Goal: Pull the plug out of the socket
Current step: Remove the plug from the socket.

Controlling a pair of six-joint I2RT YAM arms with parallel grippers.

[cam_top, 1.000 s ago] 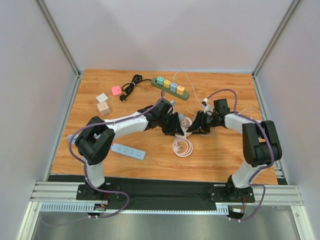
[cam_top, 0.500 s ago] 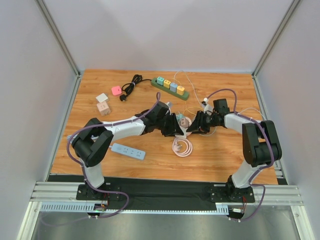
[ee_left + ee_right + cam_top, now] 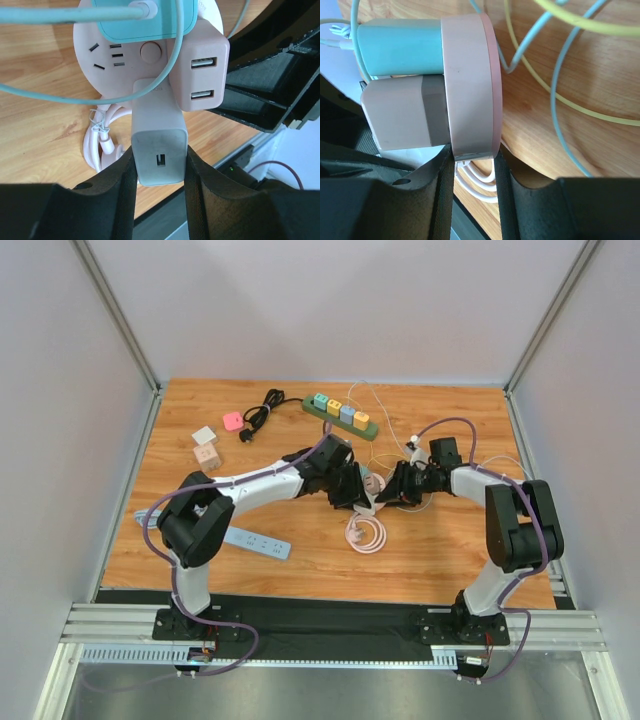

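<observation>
**Straight pull, no twisting: both arms are locked on at the hub**

In the top view, the round pale-pink socket hub (image 3: 369, 483) is near the middle of the wooden table (image 3: 450, 550), caught between the two arms. The left gripper (image 3: 159, 167) is clenched on the white rectangular charger plug (image 3: 159, 135) at the lower centre of the left wrist view, one pad flat on each long side. The right gripper (image 3: 474, 167) is pinching the hub's rim at the bottom of the right wrist view, so the hub is braced.

The plug looks fully seated, so the pull itself is what's left. Best bet is that the left arm draws back dead straight along the plug's length while the right arm holds firm or counter-pulls.

Things to watch:
- The pink two-port USB cube (image 3: 200, 75) touches the plug's right side, so a sideways wiggle could drag it along.
- The teal adapter block (image 3: 145, 22) sits just above, and its thin teal cable (image 3: 172, 55) crosses near the plug base and might snag.
- The rim pinch is narrow, so the hub could pivot if the pull runs off-axis.
</observation>
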